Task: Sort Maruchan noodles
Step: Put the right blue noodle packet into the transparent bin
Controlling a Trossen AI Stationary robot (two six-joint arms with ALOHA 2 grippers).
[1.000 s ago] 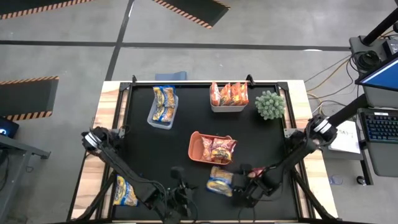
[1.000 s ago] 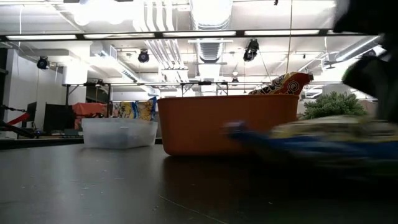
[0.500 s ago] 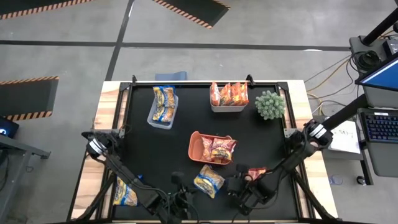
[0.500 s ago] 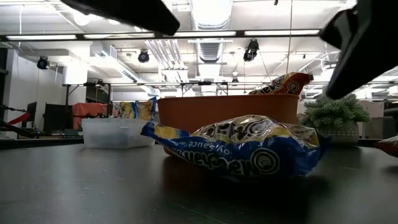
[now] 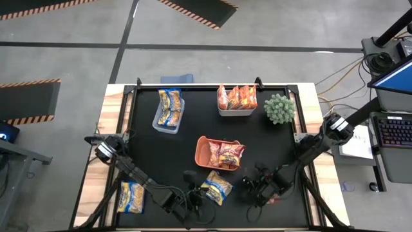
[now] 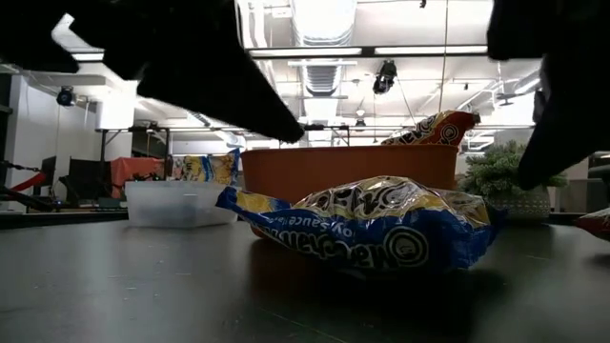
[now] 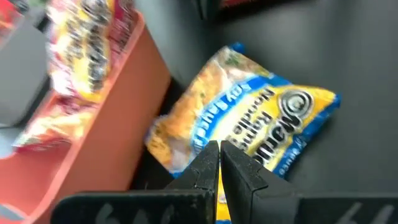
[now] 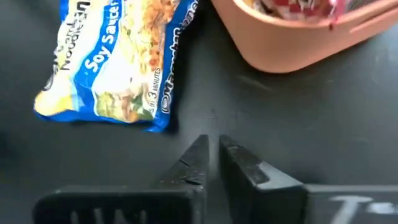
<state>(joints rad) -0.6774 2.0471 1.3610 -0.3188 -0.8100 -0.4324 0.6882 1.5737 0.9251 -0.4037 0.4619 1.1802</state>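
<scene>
A blue-and-yellow Maruchan packet point(image 5: 217, 187) lies flat on the black mat just near of the orange bin point(image 5: 202, 152); it also shows in the low view point(image 6: 381, 233). My left gripper point(image 5: 198, 192) hovers at the packet's left side, fingers shut, as the left wrist view shows point(image 7: 219, 158). My right gripper point(image 5: 251, 187) is to the packet's right, shut and holding nothing point(image 8: 212, 152). Red packets point(image 5: 226, 154) sit in the orange bin. Another blue-and-yellow packet point(image 5: 131, 196) lies on the black mat at the near left.
A clear bin point(image 5: 168, 108) holds blue-and-yellow packets at the far left. A white bin point(image 5: 237, 98) with orange packets stands at the far middle, and a green plant point(image 5: 279, 108) to its right. A red packet point(image 6: 600, 221) lies near the right arm.
The blue-and-yellow packet moved a little toward the table's left with my right gripper beside it, then came to rest flat. My right gripper then drew back toward the right. My left gripper moved in toward the packet from the near left.
</scene>
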